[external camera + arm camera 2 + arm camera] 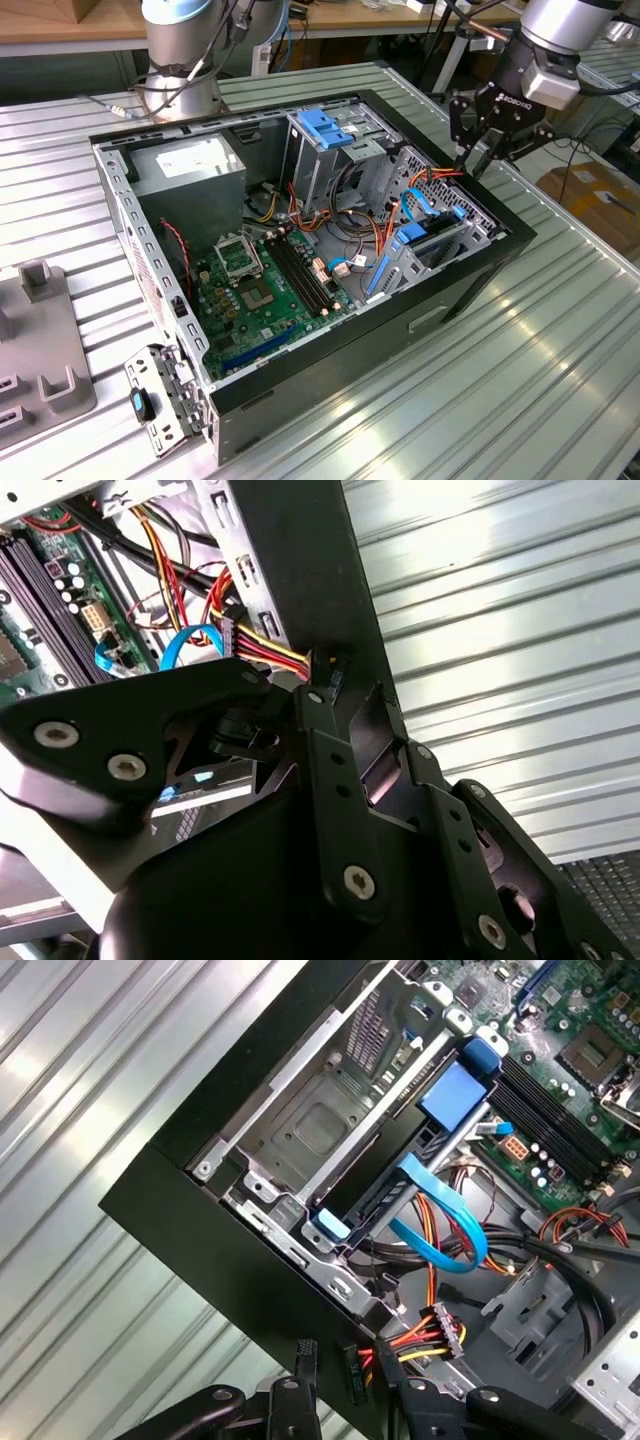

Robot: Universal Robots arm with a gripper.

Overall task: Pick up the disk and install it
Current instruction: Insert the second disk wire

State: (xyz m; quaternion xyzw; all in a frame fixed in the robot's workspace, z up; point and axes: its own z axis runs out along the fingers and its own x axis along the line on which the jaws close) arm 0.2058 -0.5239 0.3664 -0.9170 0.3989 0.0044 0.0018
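The open computer case [300,250] lies on the ribbed counter [560,380]. At its three-o'clock corner, the disk [432,240] in its blue carrier sits slotted in the drive bay. The gripper [490,150] hovers just above the middle of the case's far-right edge, spread and holding nothing.

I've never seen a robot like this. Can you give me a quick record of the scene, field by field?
setting: open computer case lying on a ribbed metal table
gripper: above the middle of the case's far-right edge in the exterior view, near the red and yellow wires
disk: apparently on edge in the drive bay, framed in blue
disk and gripper: apart
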